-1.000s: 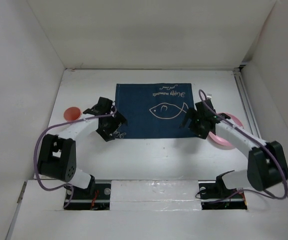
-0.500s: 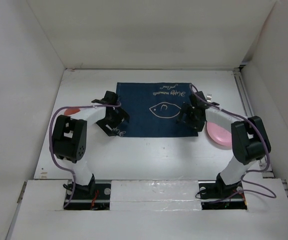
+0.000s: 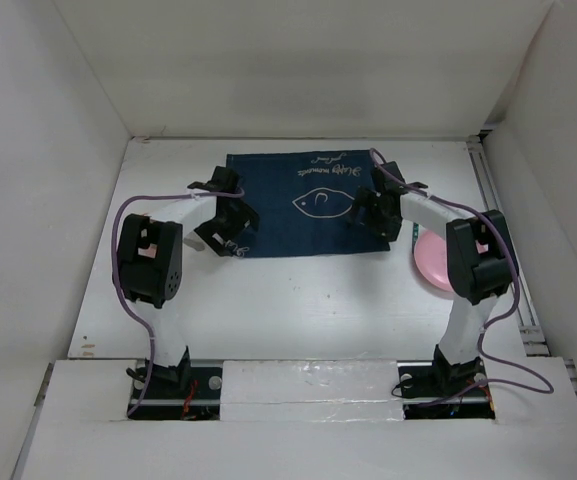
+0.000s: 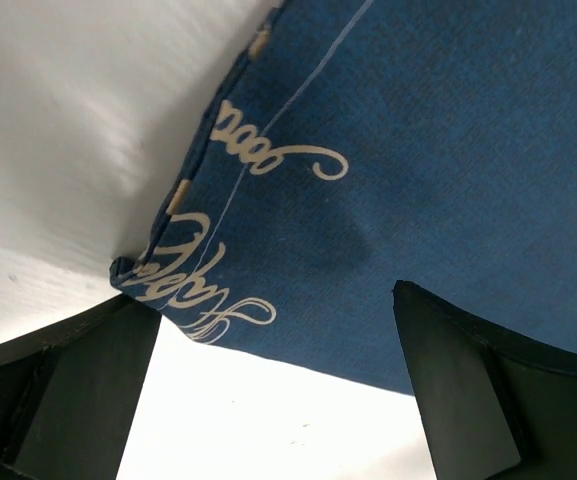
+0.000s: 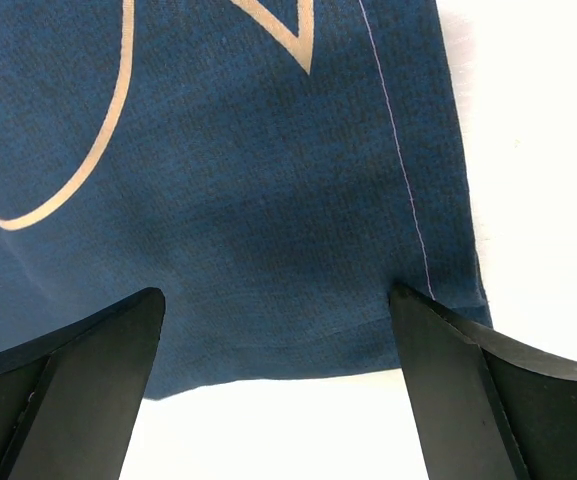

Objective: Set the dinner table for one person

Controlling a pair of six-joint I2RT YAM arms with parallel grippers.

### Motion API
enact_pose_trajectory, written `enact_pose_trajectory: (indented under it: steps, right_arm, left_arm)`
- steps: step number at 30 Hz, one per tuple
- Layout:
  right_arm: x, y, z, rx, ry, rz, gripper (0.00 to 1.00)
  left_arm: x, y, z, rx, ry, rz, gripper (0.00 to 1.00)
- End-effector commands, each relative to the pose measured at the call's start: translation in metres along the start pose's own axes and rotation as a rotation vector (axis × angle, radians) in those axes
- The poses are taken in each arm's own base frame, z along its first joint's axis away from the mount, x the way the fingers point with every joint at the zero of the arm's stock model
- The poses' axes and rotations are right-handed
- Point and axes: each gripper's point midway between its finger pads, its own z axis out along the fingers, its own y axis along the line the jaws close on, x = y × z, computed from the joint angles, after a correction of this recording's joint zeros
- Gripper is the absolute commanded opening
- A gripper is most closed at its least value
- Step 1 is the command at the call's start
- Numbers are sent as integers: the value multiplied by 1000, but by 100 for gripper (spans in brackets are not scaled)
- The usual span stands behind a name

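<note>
Top external: navy placemat lies far-centre on the white dinner table. The left gripper and right gripper are at its near corners, and a pink plate sits beside it, off the placemat.
Left wrist: fingers spread astride the placemat corner.
Right wrist: fingers spread over the placemat edge.
Early stage, likely: the plate is not yet placed.

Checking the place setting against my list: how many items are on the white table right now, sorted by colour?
Navy cloth placemat with a white fish drawing: 1
Pink round plate: 1
Teal-handled fork: 1
Total: at least 3 in view
</note>
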Motion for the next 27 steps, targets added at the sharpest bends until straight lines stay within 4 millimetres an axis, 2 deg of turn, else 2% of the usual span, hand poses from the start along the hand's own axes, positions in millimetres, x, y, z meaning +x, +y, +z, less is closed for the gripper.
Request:
enact_pose_trajectory:
  steps: [1,3,7,9,11,18,19,20,21,22,25,27]
  right_arm:
    - [-3,-7,-8,34,-7,7,100]
    - [-4,-8,-16,37,-20,20,100]
    - [1,-13,-20,53,-41,33,100]
    - [1,-13,-20,53,-41,24,100]
    - [-3,-15,-19,59,-39,32,100]
    - [-29,8,-34,1,-80,-17,100]
    - [-41,14,-41,-5,-109,-16,100]
    - [-46,18,-44,-15,-123,-27,100]
    - [-47,17,-47,-1,-120,-26,100]
    - [-56,21,-54,-6,-144,-34,100]
    - [-65,25,-66,-7,-164,-33,100]
    - [-70,30,-85,-29,-194,-31,100]
  left_arm:
    - [-19,17,12,-69,-41,-6,100]
    - [-26,17,7,-68,-58,-7,100]
    - [-36,16,3,-60,-69,-5,100]
    - [-39,12,-6,-38,-83,-6,100]
    - [-33,17,-3,-41,-67,-6,100]
    - [-30,1,-31,58,-56,-6,100]
    - [-30,1,-31,58,-56,-6,100]
    - [-35,-10,-42,97,-70,-5,100]
    - [-36,-14,-49,113,-70,5,100]
    - [-36,-15,-52,109,-67,5,100]
    - [-38,-27,-71,127,-65,25,100]
    - [-40,-35,-83,123,-99,42,100]
